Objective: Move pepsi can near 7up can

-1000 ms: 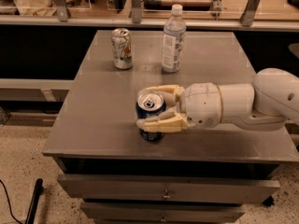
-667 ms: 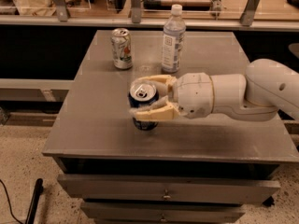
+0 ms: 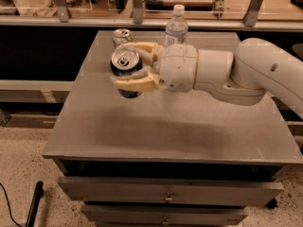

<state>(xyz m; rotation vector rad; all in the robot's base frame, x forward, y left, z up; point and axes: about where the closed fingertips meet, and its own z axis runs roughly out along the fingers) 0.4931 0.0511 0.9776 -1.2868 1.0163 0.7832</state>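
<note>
The gripper is positioned over the far left part of the table. Its two cream fingers clamp the pepsi can, one on the far side and one on the near side. The can is upright, with its silver top visible, and appears raised off the tabletop. The 7up can stands upright just beyond the gripper, near the far left edge; only its upper part is visible. A clear plastic bottle stands to the right of it, partly hidden by the wrist. The white arm enters from the right. Drawers sit under the tabletop.
</note>
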